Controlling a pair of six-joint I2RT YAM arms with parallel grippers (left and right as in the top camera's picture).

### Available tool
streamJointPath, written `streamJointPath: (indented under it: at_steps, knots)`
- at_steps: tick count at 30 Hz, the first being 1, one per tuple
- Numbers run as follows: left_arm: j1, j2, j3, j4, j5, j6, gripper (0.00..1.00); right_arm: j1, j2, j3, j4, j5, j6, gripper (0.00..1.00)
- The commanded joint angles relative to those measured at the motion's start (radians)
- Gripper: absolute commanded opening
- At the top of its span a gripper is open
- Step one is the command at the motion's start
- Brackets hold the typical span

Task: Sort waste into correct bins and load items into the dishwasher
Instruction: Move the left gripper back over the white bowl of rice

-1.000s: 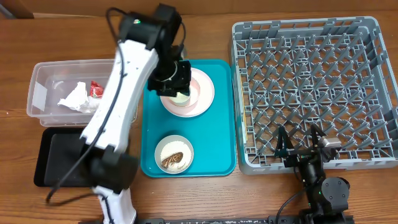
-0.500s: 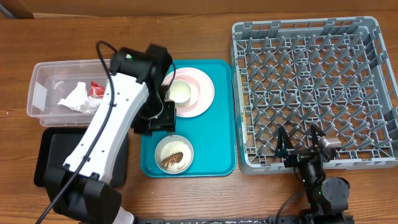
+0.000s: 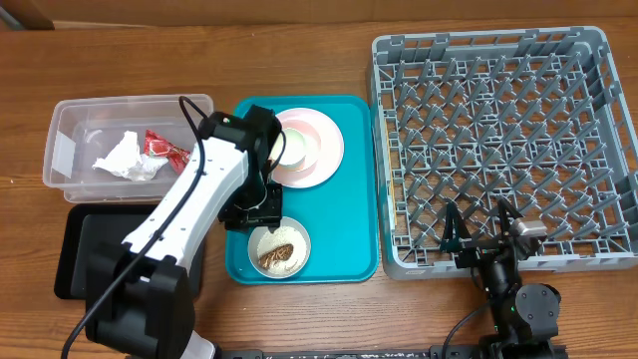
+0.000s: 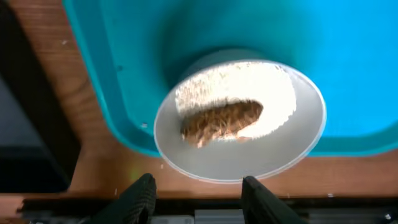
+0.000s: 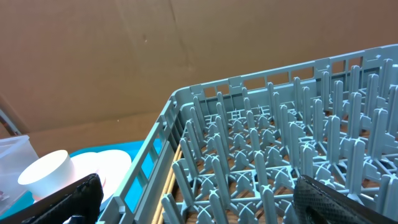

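Observation:
A pale grey bowl (image 3: 280, 246) (image 4: 240, 122) holding brownish food scraps (image 4: 221, 121) and white grains sits at the front of the teal tray. My left gripper (image 3: 261, 210) (image 4: 199, 194) hovers over the bowl's edge, open, with nothing between its fingers. A white cup (image 3: 292, 150) (image 5: 46, 175) stands on the pink plate (image 3: 321, 150) (image 5: 107, 164) at the back of that tray. The clear tub (image 3: 75, 135) holds a white napkin (image 3: 121, 160) and a red wrapper (image 3: 162, 146). My right gripper (image 3: 481, 223) (image 5: 205, 208) rests open at the front edge of the grey dish rack (image 3: 503, 150) (image 5: 280, 155).
The teal tray (image 3: 349, 231) lies between the tub and the rack. A black tray (image 3: 95, 254) sits at the front left, partly under my left arm. The rack's pegs stand upright across its whole floor.
My left gripper has left the cup on the pink plate and moved toward the front of the tray, over the bowl. The right arm has not moved.

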Motion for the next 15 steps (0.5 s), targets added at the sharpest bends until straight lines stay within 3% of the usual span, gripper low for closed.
streamJointPath:
  at_steps: [1,15]
  knots:
    - [0.000,-0.005,-0.055,0.052,-0.030,-0.010,0.47,-0.004,-0.007,-0.010,0.005,0.002,0.001,1.00]
    - [-0.001,-0.005,-0.187,0.227,-0.050,-0.032,0.48,-0.004,-0.007,-0.010,0.005,0.002,0.001,1.00]
